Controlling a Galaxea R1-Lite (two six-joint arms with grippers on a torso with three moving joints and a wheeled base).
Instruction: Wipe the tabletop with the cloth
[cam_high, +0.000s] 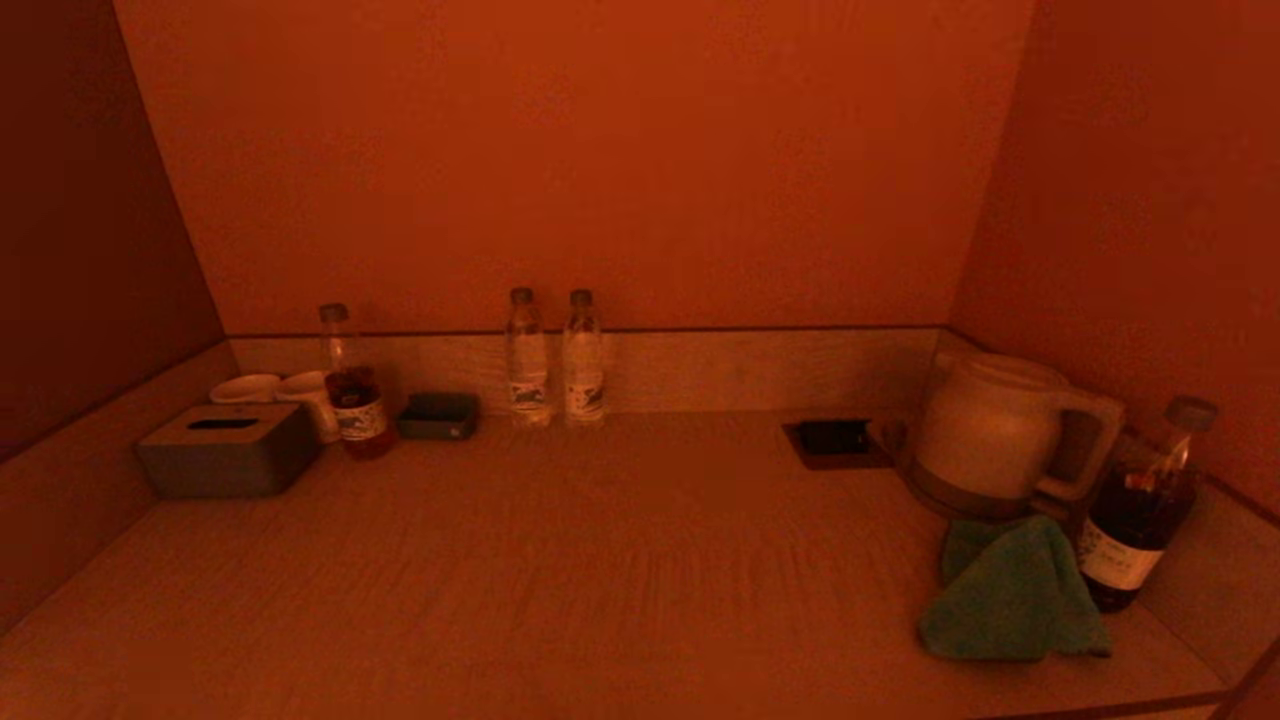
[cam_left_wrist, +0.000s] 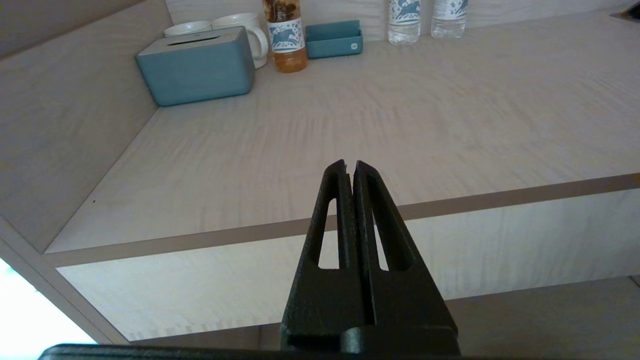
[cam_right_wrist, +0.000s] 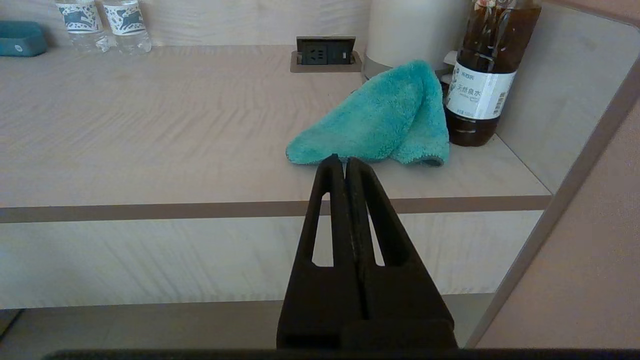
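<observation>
The green cloth (cam_high: 1010, 595) lies crumpled on the pale wood-grain tabletop (cam_high: 600, 560) at the front right, in front of the pale kettle (cam_high: 990, 430). It also shows in the right wrist view (cam_right_wrist: 380, 120). My right gripper (cam_right_wrist: 341, 160) is shut and empty, held off the table's front edge, short of the cloth. My left gripper (cam_left_wrist: 349, 164) is shut and empty, held off the front edge on the left side. Neither gripper shows in the head view.
A dark bottle (cam_high: 1140, 510) stands right of the cloth by the right wall. A power socket (cam_high: 835, 440) is set in the top. At the back: two water bottles (cam_high: 555, 355), a small box (cam_high: 438, 415), a tea bottle (cam_high: 352, 385), cups (cam_high: 300, 395), a teal-blue tissue box (cam_high: 228, 450).
</observation>
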